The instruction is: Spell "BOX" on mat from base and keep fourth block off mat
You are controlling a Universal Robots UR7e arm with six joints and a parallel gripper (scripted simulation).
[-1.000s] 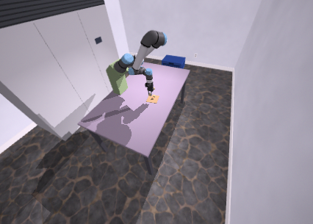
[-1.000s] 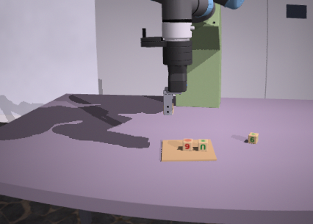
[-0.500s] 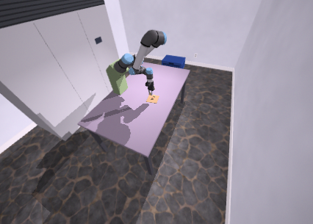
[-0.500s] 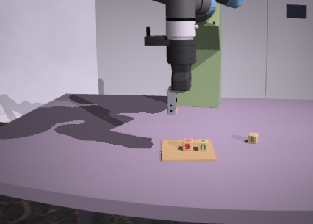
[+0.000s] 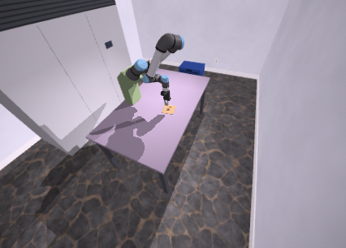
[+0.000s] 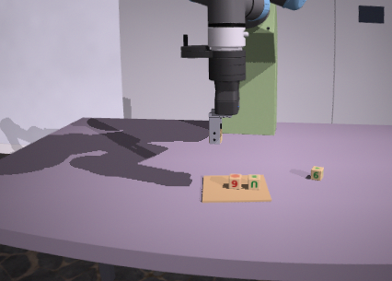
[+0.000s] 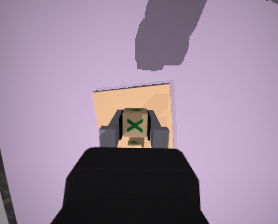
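My gripper (image 5: 166,103) (image 6: 216,141) (image 7: 135,119) is shut on the X block (image 7: 135,125), whose green X faces up between the fingers. It holds the block in the air over the left side of the orange mat (image 5: 173,112) (image 6: 216,195) (image 7: 106,102), as the exterior camera sees it. A block with a round red mark on top (image 6: 235,181) and a block with a green mark on top (image 6: 254,182) stand on the mat with a small gap between them. Their top letters are too foreshortened to read. A fourth block (image 6: 317,173), with a green mark on top, lies off the mat.
The mat lies flat on the purple table (image 5: 154,145) (image 6: 138,224) (image 7: 50,65). A green box-shaped stand (image 5: 131,89) (image 6: 259,99) is behind the arm. The arm's shadow falls across the table. A blue crate (image 5: 192,67) is beyond the table's far end.
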